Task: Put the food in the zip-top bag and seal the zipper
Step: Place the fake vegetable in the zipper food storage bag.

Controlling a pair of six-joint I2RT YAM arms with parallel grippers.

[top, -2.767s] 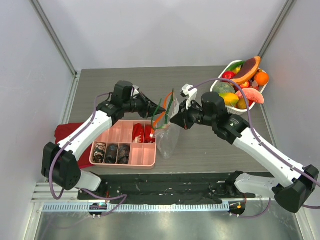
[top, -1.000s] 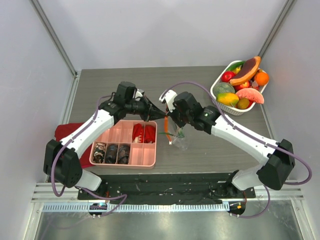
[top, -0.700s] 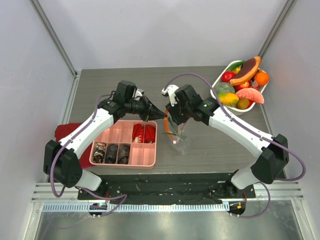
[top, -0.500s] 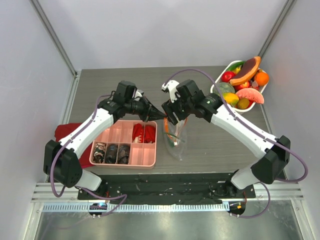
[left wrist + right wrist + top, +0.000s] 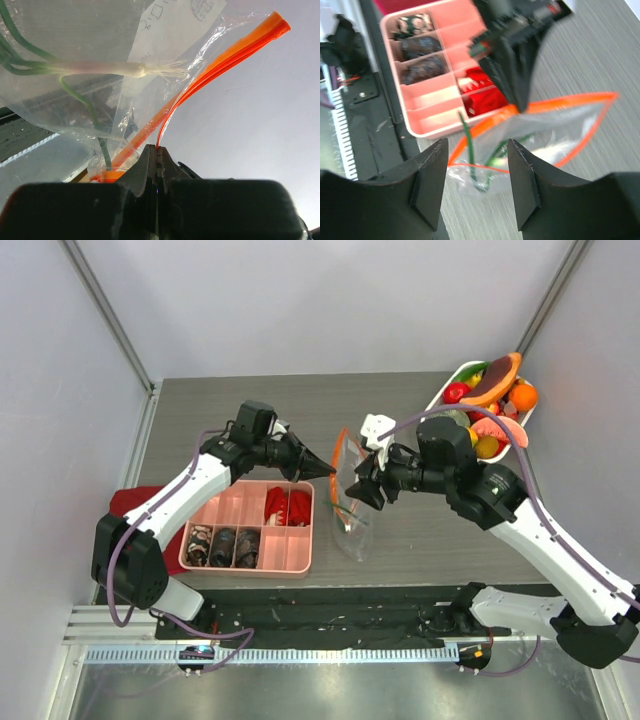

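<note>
- The left tool [image 5: 325, 471] has its two fingers pressed together on the zipper [image 5: 220, 57], the orange-red strip along the mouth of the zip-top bag [image 5: 350, 518]. In the left wrist view the strip curves out of the closed tips.
- The bag hangs from that pinch, just ahead of and below the left tool, with its lower part near or on the tabletop [image 5: 420, 530]; I cannot tell whether it rests there. The mouth gapes as an orange loop.
- Judged from its look, the bag is thin, crinkly and slippery film, very light and floppy. It will sag and twist wherever it is not held. The stiffer strip at the rim looks like the best place to grip it, not the clear film.
- Inside the bag lies a green onion [image 5: 107, 69] with a white stem and long green leaves. It looks light, so it barely steadies the bag.
- The right tool [image 5: 475, 185] stands with its fingers apart and holds nothing. It hovers just above the open mouth, touching neither strip nor film as far as the views show.
- The rest of the food [image 5: 487, 412] sits heaped in a white basket [image 5: 437, 405], well apart behind the right tool. These glossy, hard-looking pieces are likely to slip under a light grip.
</note>
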